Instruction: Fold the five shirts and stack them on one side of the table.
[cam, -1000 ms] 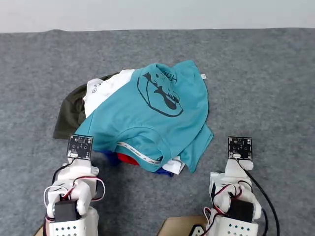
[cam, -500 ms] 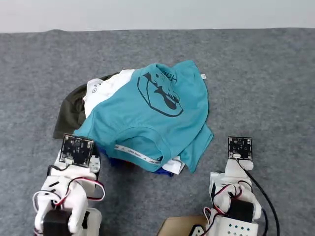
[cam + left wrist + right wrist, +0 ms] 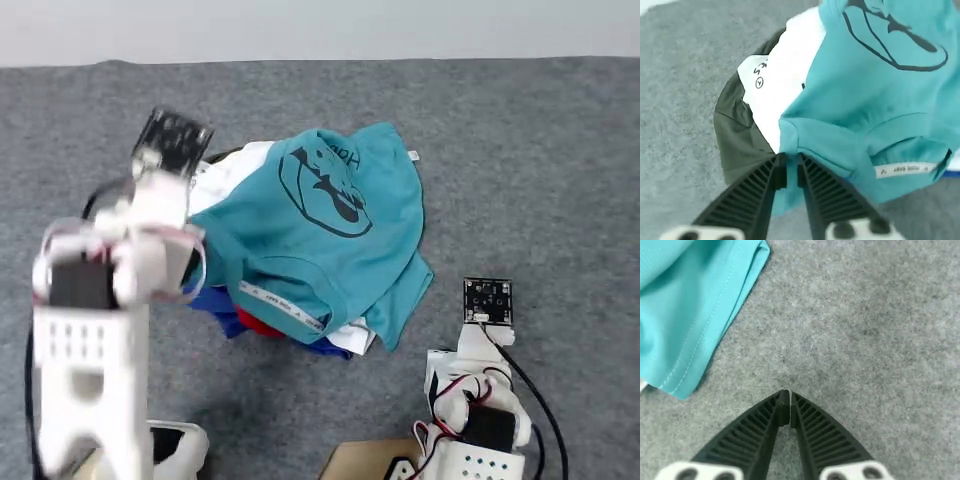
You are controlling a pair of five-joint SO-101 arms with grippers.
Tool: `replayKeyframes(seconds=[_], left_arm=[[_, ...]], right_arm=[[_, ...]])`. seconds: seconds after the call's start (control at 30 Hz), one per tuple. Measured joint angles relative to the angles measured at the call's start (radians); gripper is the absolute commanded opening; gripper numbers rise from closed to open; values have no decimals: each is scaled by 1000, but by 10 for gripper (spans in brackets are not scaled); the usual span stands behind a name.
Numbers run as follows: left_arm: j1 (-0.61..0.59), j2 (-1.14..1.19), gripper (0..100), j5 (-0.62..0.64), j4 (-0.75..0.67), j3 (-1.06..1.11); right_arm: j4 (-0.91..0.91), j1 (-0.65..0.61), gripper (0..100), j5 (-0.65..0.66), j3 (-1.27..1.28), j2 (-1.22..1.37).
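Your left end effector (image 3: 787,167) has its ribbed black jaws slightly apart and opening, holding nothing, above the edge of the teal shirt (image 3: 875,115). In the high view your left arm (image 3: 110,290) stands raised and reaches forward over the left side of the pile, with its white body above the bench (image 3: 540,150).

Your right end effector (image 3: 785,407) is closed on nothing, its tips touching, and it points down at bare grey covering just beside the teal hem. The right arm (image 3: 480,400) sits folded low at the near edge.

All the shirts lie in one loose heap near the middle of the bench. The teal shirt is on top — a smooth, fine knit with a dark outline print and a white neck tape. Under it a white shirt (image 3: 785,85) spreads out flat, and a dark olive shirt (image 3: 737,135) lies rumpled at the far left. A blue shirt (image 3: 215,305) and a red shirt (image 3: 258,323) peek out at the near edge. The bench covering is a coarse, fuzzy grey felt.
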Motion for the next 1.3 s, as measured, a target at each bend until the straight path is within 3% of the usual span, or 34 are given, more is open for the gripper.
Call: replayKeyframes(seconds=[0.2, 0.53, 0.97, 1.07, 1.2, 1.3], left_arm=[[0, 318, 310, -61, 109, -338], [14, 525, 318, -207, 114, -402], [-2, 933, 314, -215, 0, -555], [-5, 1028, 224, -224, 5, -583], [0, 1102, 0, -279, 77, -640], [3, 1108, 3, -298, 114, -692]], right_arm=[[0, 0, 9, 0, 0, 0], [0, 0, 9, 0, 0, 0], [0, 0, 9, 0, 0, 0], [0, 0, 9, 0, 0, 0], [0, 0, 9, 0, 0, 0], [0, 0, 9, 0, 0, 0]])
